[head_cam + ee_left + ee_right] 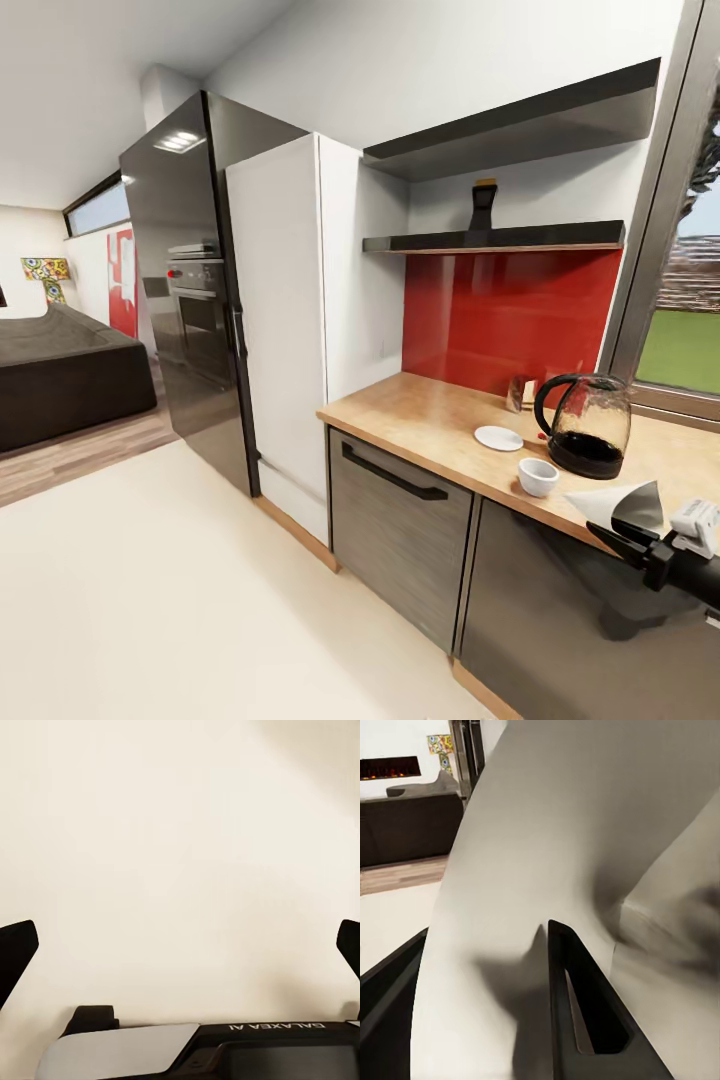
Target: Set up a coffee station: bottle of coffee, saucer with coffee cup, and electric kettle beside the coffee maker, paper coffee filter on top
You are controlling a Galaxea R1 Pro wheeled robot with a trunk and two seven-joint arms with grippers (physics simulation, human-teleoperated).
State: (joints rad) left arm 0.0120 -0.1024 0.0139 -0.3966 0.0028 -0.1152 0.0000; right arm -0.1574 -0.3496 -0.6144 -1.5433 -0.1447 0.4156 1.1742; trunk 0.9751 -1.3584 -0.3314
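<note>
**Right gripper pinched a paper filter beside the wooden tabletop**

The right gripper (622, 540), black with wedge-shaped fingers, was closed on a white cone-shaped paper coffee filter (620, 503); in the right wrist view the thin, matte sheet (555, 855) curved between the two dark fingers (585, 1012). It hung just off the front edge of the light wooden tabletop (430, 420), near the right end of what showed.

The left gripper (180, 945) stood wide open and empty, its black fingertips (16, 949) far apart above the pale cream floor (180, 832). Its housing carried the lettering "GALAXEA AI", seen upside down.

On the tabletop, nearest the filter, stood a small white ceramic coffee cup (538, 476), round and glossy. Just behind it sat a clear glass coffee maker carafe with a black handle and dark coffee inside (588, 425). A flat white round saucer (498, 438) lay beside the carafe, apart from the cup.

Behind them rose a glossy red backsplash (500, 310). Above it a dark flat wall shelf (495, 240) held a dark bottle of coffee with a yellowish cap (484, 208). Below the tabletop ran grey wood-grain cabinet fronts with a black bar handle (395, 475). To the left stood a tall white cabinet (285, 320) and a glossy black unit with a built-in steel oven (195, 290).
</note>
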